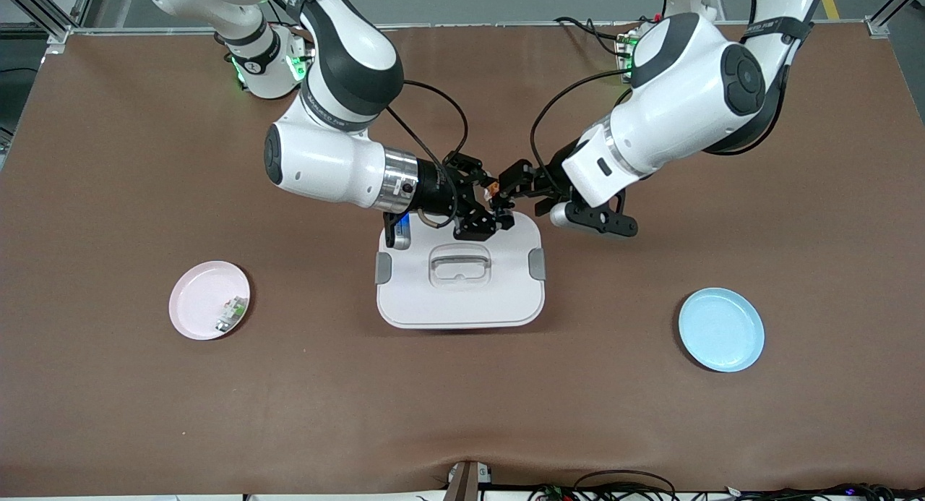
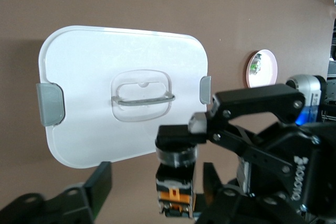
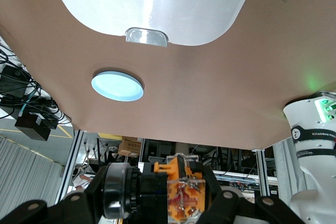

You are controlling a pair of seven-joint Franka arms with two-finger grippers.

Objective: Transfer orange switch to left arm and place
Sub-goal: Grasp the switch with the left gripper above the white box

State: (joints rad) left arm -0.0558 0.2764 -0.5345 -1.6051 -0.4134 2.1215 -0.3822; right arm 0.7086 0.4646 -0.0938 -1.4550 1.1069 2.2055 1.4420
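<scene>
Orange switch [image 1: 492, 191] hangs over the box's [image 1: 459, 298] edge nearest the robots' bases, pinched in our right gripper [image 1: 483, 206], left gripper [image 1: 506, 194] spread around it; tiny, light, rigid, so we'd grab the black body.

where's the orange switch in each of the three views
Front view: orange switch between the two grippers, above the box edge.
Left wrist view: low centre, in front of the box.
Right wrist view: bottom centre.
Shared landmark: the white box.
</scene>
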